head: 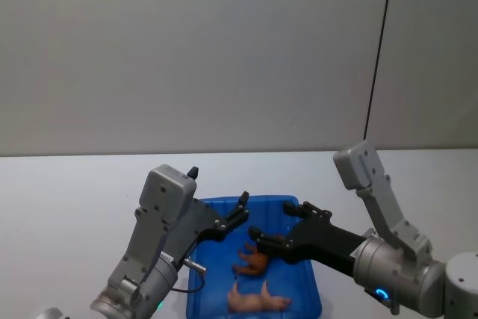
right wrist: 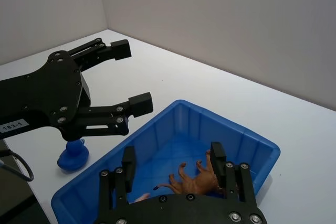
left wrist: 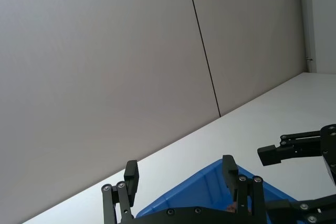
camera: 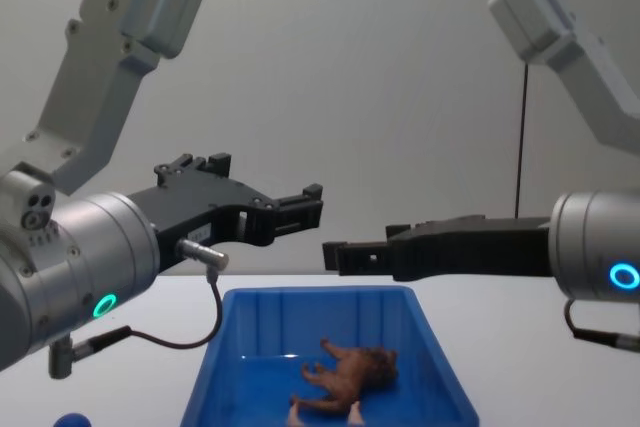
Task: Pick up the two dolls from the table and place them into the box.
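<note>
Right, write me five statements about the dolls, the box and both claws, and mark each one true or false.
1. The brown lion is inside the blue box. True.
2. The pink pig lies on the white table outside the box. False: it is in the box, next to the lion.
3. The left claw is shut on a doll. False: it is open and empty, above the box.
4. The right claw is open above the box. True.
5. The box is tipped on its side. False: it stands upright on the table.
</note>
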Available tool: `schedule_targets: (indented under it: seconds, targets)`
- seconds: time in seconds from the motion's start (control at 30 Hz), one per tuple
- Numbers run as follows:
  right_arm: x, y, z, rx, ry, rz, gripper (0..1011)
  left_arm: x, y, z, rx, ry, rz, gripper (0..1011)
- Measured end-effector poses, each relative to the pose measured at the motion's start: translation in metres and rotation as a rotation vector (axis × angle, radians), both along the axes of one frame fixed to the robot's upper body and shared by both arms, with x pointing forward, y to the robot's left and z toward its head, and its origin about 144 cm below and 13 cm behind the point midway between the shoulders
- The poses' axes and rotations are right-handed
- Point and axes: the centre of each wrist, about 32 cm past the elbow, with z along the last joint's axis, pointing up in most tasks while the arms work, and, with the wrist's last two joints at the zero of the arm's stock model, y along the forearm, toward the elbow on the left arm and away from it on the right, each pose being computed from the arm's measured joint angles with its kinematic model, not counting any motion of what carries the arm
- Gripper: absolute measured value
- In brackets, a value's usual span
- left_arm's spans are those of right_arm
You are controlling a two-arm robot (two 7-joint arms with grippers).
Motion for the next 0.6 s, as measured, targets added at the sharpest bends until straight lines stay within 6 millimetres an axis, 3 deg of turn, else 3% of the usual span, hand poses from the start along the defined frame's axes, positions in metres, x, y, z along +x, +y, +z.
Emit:
schedule_targets:
  seconds: [0.23, 0.6]
  targets:
    - [-0.003, -0.012, -0.003, -0.012, -0.027, 0.005, 998, 0.000, 0.000, 0.000, 0.000, 0.000, 0.000, 1001]
    - [-0.016, -0.044, -0.010, -0.012, -0.044, -0.034, 1001, 0.000, 0.000, 0.000, 0.000, 0.000, 0.000, 1001]
